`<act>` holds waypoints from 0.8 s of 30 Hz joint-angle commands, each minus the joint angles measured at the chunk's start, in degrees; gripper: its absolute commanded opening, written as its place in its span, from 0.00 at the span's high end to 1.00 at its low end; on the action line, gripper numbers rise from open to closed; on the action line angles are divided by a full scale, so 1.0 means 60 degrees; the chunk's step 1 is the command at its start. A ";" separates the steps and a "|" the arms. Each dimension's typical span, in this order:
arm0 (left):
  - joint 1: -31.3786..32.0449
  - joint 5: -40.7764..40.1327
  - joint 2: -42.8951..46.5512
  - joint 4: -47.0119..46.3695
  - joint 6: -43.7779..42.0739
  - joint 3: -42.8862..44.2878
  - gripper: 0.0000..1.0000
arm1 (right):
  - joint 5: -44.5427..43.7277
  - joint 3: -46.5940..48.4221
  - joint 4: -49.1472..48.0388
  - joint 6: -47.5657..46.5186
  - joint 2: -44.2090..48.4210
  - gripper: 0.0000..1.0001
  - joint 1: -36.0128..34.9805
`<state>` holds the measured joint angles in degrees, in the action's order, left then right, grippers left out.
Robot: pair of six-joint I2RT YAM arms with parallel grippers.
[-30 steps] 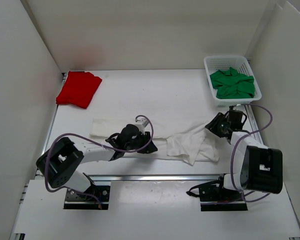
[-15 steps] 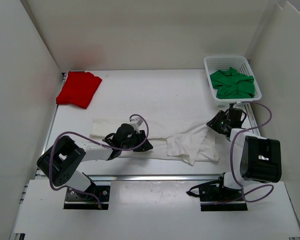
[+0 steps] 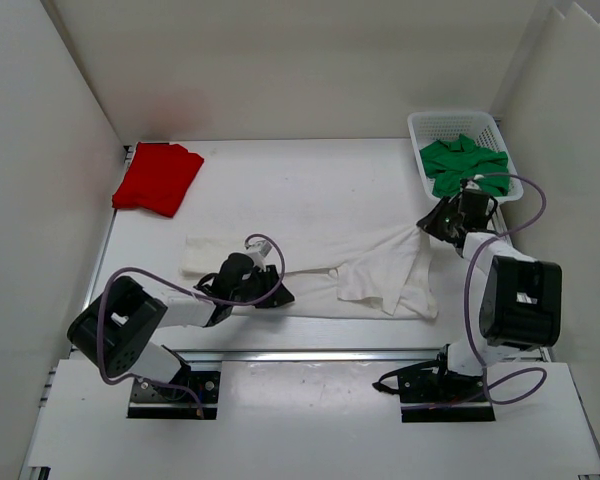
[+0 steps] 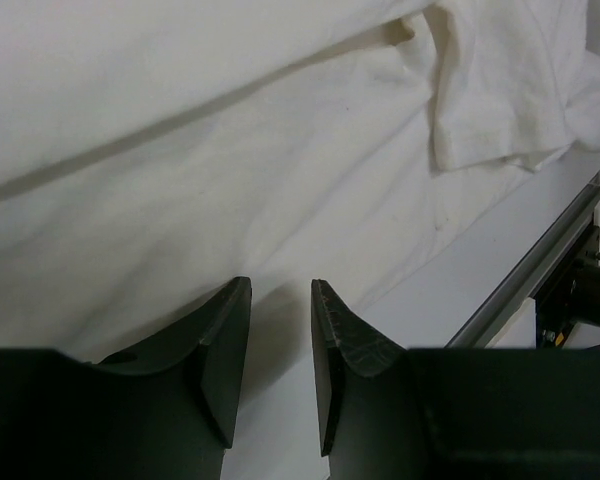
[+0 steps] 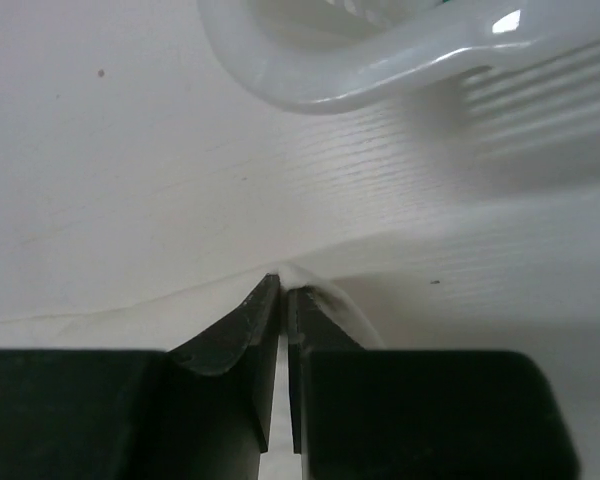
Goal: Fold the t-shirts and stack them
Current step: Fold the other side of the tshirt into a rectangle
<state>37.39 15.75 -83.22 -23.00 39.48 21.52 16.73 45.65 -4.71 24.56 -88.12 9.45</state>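
Right wrist view: the right gripper has its jaws pressed together on a thin edge of the white t-shirt, and the cloth rises to a small peak where it enters the pinch.
Beyond the right jaws: bare white table, then the rounded rim of the white mesh basket just on the far side.
Left wrist view: the left gripper has its jaws spread with a clear gap between them. The tips point down at the rumpled white t-shirt, but whether they touch the cloth cannot be told.
Beyond the left jaws: long creases run across the cloth, a folded-over bunch lies toward the upper right, and a metal rail crosses the right edge.
White t-shirt, top external view: it lies across the near middle of the table from left to right. Its left end is flat and its right part is bunched. Its far right corner is drawn to a point at the right gripper. The left gripper sits at its near edge, left of the middle.
Red t-shirt: folded, at the far left corner of the table, well apart from both grippers.
Green t-shirt: crumpled inside the basket at the far right corner, just beyond the right gripper.
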 commanded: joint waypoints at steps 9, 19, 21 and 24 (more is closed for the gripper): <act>-0.0343 0.0056 0.1038 0.0670 -0.0296 -0.0672 0.57 | -0.0707 0.1167 0.1046 -0.0577 -0.0784 0.65 -0.0168; 0.0373 -0.0119 0.1522 0.1154 -0.0194 0.0293 0.57 | -0.1106 -0.1057 0.1839 -0.0078 0.3038 0.91 -0.1732; 0.1046 -0.0294 0.1129 0.1198 -0.0181 0.0878 0.55 | -0.1002 -0.1556 0.1956 -0.0153 0.3434 1.00 -0.2451; 0.1823 -0.0587 0.0353 0.0891 0.0025 0.1713 0.55 | -0.0622 -0.1996 0.1958 0.0008 0.3772 1.00 -0.2878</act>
<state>44.36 14.28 -78.22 -15.64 39.03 26.48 11.07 36.34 6.15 23.83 -66.74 -6.15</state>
